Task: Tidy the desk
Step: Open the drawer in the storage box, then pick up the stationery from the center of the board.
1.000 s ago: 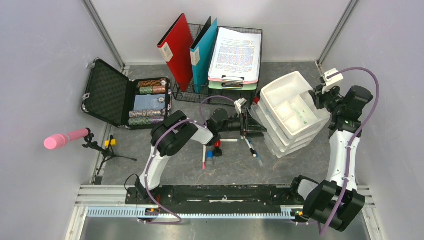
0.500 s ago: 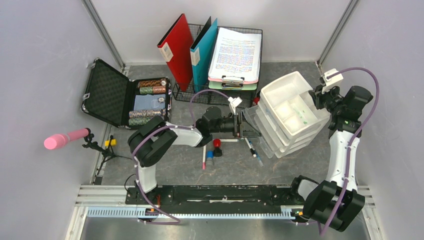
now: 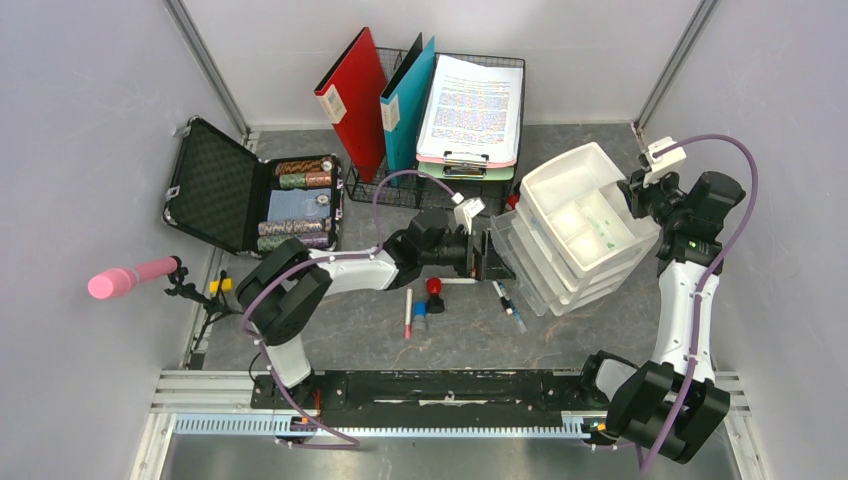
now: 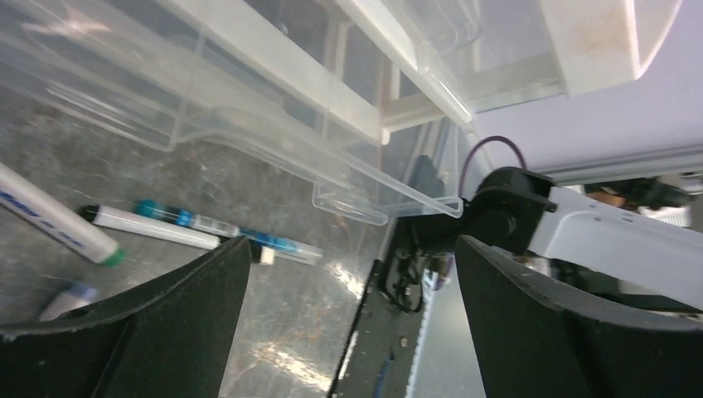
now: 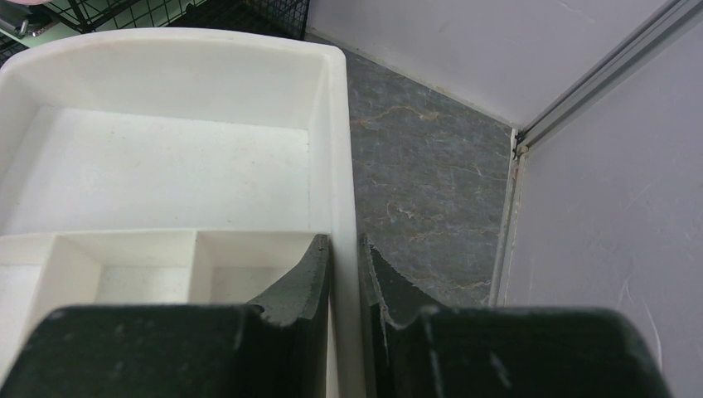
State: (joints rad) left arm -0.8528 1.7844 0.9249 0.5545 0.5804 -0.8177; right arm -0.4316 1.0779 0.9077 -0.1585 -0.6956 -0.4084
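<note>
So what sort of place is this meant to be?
Likely a mock office workspace for robot practice: a walled-in desk holding folders in a wire rack, a white drawer organizer and loose pens.

Black right fingers [image 5: 290, 286] are flanking a white tray [image 5: 336, 166], with the dark-grey, pale-veined desk [image 5: 423, 182] showing just beyond them. Between the black left fingers [image 4: 149, 323], white pens [image 4: 157, 228] with blue and green markings are lying near a clear, colourless drawer [image 4: 207, 108]; a purple cable [image 4: 489, 141] is looping beyond them.

Your desk [image 3: 570, 342]: open case [image 3: 215, 190] far left; wire rack [image 3: 372, 188] holding folders [image 3: 355, 100] and clipboard [image 3: 470, 110] rear centre; drawer unit [image 3: 580, 225] to its right; pens [image 3: 408, 312] loose on the top, just left of that unit.
</note>
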